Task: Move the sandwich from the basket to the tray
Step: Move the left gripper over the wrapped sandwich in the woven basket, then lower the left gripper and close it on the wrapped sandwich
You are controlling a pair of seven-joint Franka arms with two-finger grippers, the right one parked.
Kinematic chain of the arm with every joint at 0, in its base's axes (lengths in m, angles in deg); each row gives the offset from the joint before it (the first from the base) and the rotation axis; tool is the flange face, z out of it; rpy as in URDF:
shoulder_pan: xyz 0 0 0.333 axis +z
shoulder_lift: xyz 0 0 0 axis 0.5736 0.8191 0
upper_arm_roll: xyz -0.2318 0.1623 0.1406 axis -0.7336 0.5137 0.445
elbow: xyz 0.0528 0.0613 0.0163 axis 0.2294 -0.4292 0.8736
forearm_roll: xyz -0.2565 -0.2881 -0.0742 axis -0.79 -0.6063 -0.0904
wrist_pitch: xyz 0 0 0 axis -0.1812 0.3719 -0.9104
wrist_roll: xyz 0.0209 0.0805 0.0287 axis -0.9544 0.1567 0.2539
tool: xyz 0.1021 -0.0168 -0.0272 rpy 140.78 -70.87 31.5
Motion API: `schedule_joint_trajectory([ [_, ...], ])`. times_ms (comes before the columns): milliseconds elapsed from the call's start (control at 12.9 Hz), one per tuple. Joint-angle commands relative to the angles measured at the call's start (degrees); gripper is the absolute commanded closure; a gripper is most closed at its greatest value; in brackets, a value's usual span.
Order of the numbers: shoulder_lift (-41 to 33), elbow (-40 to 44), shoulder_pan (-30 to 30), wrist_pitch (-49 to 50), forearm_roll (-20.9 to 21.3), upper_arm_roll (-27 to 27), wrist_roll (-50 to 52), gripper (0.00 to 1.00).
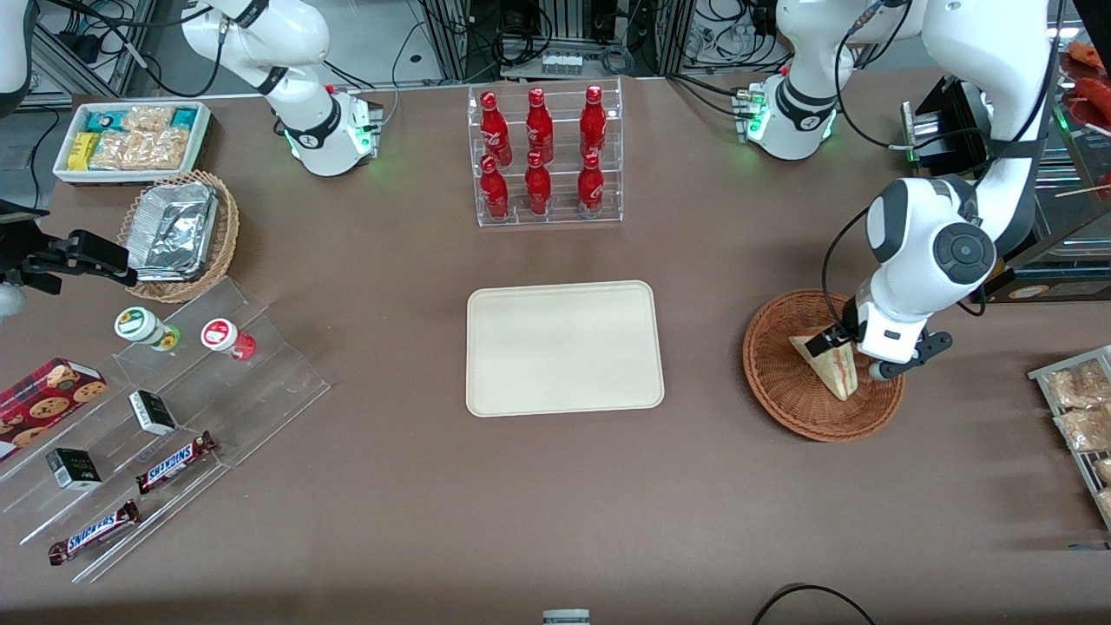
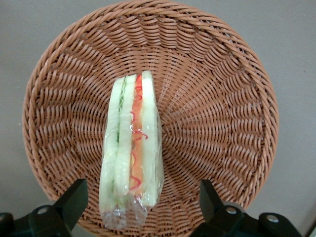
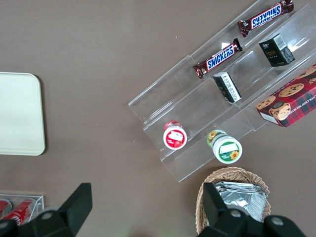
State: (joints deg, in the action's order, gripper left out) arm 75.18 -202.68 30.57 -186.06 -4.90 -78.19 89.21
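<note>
The sandwich (image 1: pixel 829 365) (image 2: pixel 132 148), a plastic-wrapped wedge with pink and pale green filling on its cut edge, lies in the reddish-brown wicker basket (image 1: pixel 777 382) (image 2: pixel 217 98) toward the working arm's end of the table. My left gripper (image 1: pixel 855 354) (image 2: pixel 140 202) hangs just above the basket, open, one finger on each side of the sandwich's wide end with a gap to both. The cream tray (image 1: pixel 564 347) lies bare in the middle of the table, beside the basket.
A clear rack of red bottles (image 1: pixel 545 156) stands farther from the front camera than the tray. Snack bags on a rack (image 1: pixel 1081 417) sit beside the basket at the working arm's end. A foil-container basket (image 1: pixel 178 233), acrylic steps with snacks (image 1: pixel 165 417) and a white bin (image 1: pixel 132 139) lie toward the parked arm's end.
</note>
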Motion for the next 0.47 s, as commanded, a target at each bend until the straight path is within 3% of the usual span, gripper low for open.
schedule_joint_trajectory([
  [0, 0.9, -0.8, -0.1, -1.9, -0.5, 0.2, 0.2, 0.00],
  [388, 2.6, -2.5, 0.3, -5.9, -0.4, 0.3, 0.1, 0.00],
])
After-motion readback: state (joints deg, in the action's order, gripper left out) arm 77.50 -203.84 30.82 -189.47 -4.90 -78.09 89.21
